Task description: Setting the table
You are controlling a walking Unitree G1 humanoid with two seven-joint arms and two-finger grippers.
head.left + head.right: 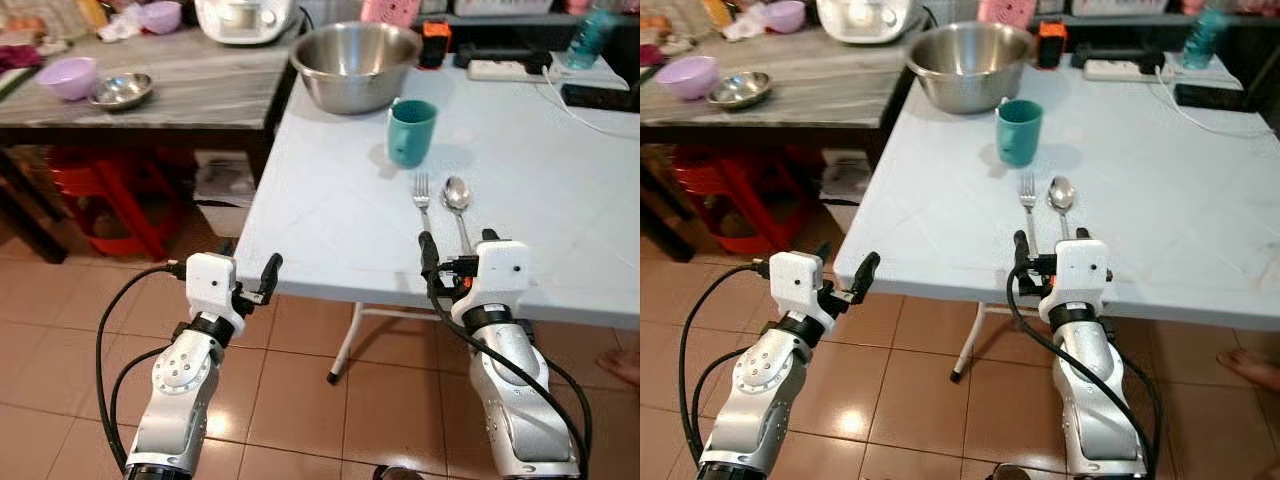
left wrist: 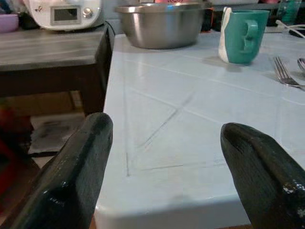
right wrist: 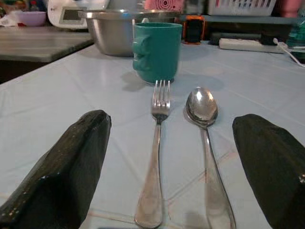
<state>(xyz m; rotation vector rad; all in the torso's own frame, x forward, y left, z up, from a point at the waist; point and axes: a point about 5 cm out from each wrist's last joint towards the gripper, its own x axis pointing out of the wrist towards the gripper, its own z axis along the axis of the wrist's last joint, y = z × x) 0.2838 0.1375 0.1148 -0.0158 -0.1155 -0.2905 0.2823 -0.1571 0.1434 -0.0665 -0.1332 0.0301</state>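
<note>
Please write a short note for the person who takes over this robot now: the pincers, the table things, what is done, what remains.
Left pincer: open, holding nothing, at the table's near left corner.
Right pincer: open, holding nothing, at the near edge, straddling the cutlery handles.
Fork and spoon lie side by side, not touching; teal mug upright behind them, steel bowl farther back.
Done: cutlery and mug placed.
Left: probably the bowl.

- A home kitchen, by the look of it.
- A pale folding table [image 1: 330, 215] carries a steel mixing bowl [image 1: 354, 63] at its far left corner, with a teal mug [image 1: 410, 131], fork [image 1: 422, 195] and spoon [image 1: 458, 200] nearer the front edge.
- A wooden counter [image 1: 190, 85] beside it holds a white appliance [image 1: 245, 18], perhaps a cooker, a purple bowl [image 1: 68, 77] and a steel dish [image 1: 122, 90].
- Brown floor tiles [image 1: 300, 390]; a red stool [image 1: 110, 200] under the counter.
</note>
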